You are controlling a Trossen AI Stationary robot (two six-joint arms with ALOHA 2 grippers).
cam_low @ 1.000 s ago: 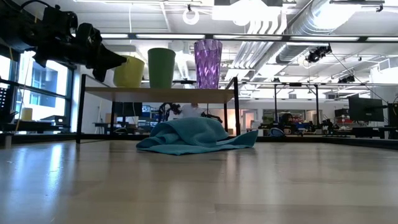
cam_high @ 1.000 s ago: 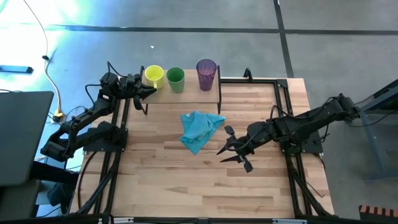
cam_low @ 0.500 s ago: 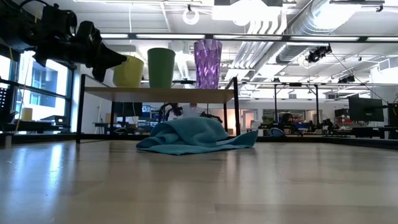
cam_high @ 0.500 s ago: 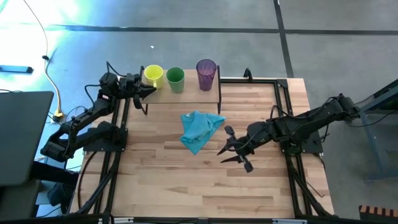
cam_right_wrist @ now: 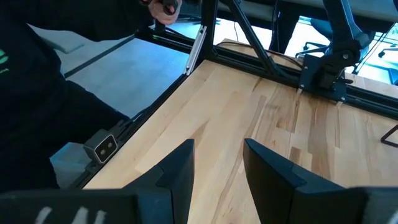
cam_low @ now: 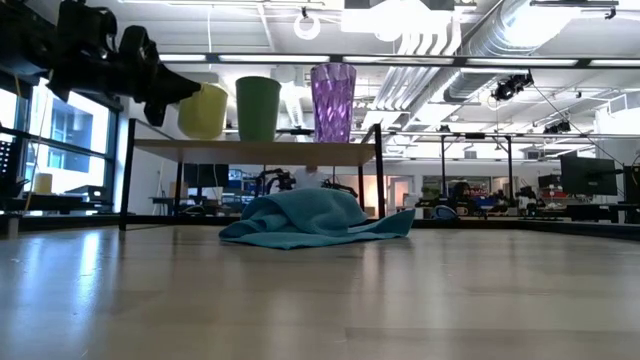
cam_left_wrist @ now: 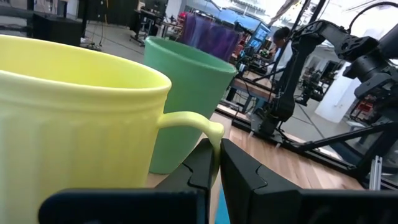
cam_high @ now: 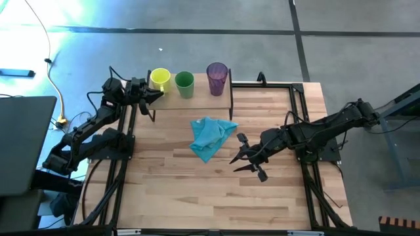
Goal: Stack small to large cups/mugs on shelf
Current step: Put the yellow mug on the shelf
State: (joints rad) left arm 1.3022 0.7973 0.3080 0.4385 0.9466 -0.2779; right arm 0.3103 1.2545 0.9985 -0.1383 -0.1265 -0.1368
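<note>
At the far left of the table [cam_high: 197,190], the left gripper [cam_left_wrist: 216,163] has its two fingers pinched onto the curved handle of the yellow mug [cam_high: 160,79], which it holds just above the left end of the shelf [cam_low: 255,148]. Just to the right, the green cup [cam_high: 184,84] stands on the shelf board, very close to the mug. Farther right on the same board stands the purple ribbed tumbler [cam_high: 217,77], a little apart from the green cup. In front of the shelf, a crumpled light blue cloth [cam_high: 210,136] lies on the tabletop. To its right, the right gripper [cam_high: 249,162] hangs high over bare wood with its fingers spread and nothing between them.
</note>
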